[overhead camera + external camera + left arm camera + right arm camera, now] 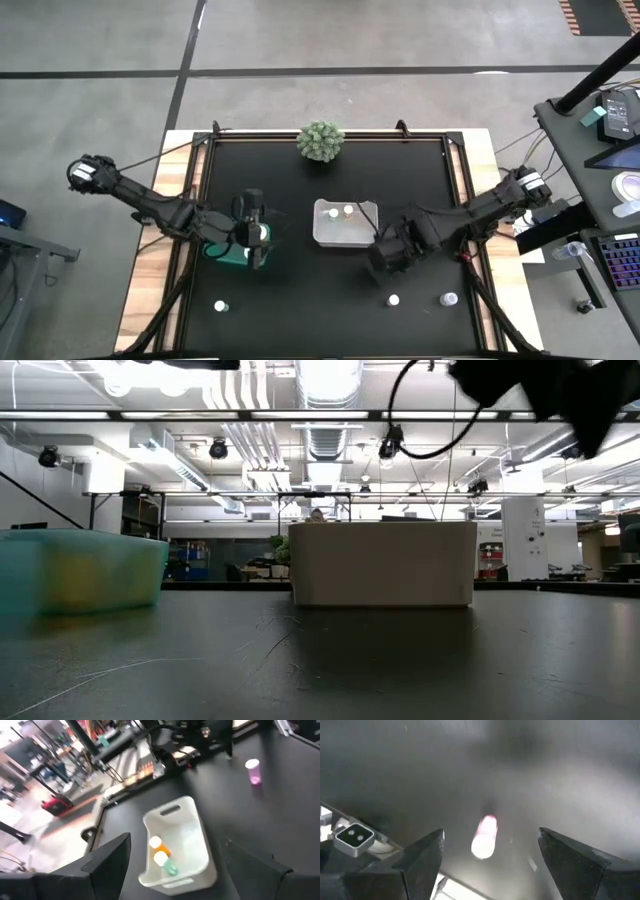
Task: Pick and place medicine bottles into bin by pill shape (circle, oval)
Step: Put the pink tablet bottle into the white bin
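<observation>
Right gripper (385, 262), jaws apart, beside white bin (322, 235); left gripper (258, 240), jaws apart, over green bin (222, 252).

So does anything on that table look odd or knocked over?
Nothing looks spilled or broken. The one odd item is the green spiky ball at the table's far edge, which isn't a bottle. Two bottles lie in the white bin; three more stand loose near the front.

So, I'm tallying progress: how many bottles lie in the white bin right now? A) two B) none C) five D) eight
A: the left wrist view shows two capped bottles side by side inside the white bin, and the high view shows two white caps there.
</observation>
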Robot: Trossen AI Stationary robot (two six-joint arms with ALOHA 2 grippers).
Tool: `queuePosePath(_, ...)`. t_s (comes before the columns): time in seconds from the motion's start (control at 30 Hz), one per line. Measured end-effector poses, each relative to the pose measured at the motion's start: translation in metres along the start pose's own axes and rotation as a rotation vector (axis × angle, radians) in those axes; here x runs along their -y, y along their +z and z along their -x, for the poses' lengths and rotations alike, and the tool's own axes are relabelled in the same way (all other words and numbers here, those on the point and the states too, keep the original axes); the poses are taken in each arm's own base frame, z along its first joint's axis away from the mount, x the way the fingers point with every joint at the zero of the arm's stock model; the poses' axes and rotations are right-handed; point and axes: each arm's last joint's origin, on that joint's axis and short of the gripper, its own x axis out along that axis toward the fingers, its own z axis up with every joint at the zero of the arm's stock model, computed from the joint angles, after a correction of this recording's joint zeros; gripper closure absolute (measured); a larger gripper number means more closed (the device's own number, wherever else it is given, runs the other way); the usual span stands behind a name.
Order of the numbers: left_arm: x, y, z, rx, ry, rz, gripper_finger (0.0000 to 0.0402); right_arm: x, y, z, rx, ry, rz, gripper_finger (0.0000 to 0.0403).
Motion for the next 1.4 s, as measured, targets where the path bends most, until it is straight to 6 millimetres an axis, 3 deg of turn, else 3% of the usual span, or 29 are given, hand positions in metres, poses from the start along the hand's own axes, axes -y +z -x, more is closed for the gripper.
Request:
queuePosePath(0.27, -0.003, 0.002, -0.005, 0.027, 0.042, -0.046, 0.0116, -0.005, -0.063, -0.016, -0.002, -0.006, -0.209, 0.0090)
queuePosePath(0.4, -0.004, 0.001, -0.005, 0.014, 0.069, -0.048, 0.0116, -0.005, -0.081, -0.027, 0.045, -0.030, -0.282, 0.0090)
queuePosePath(1.03, -0.004, 0.001, -0.005, 0.007, 0.082, -0.057, 0.0116, -0.021, -0.068, -0.085, 0.079, -0.137, -0.273, 0.0131)
queuePosePath(1.4, -0.004, 0.000, -0.005, 0.005, 0.085, -0.056, 0.0116, -0.024, -0.056, -0.089, 0.079, -0.128, -0.259, 0.0207)
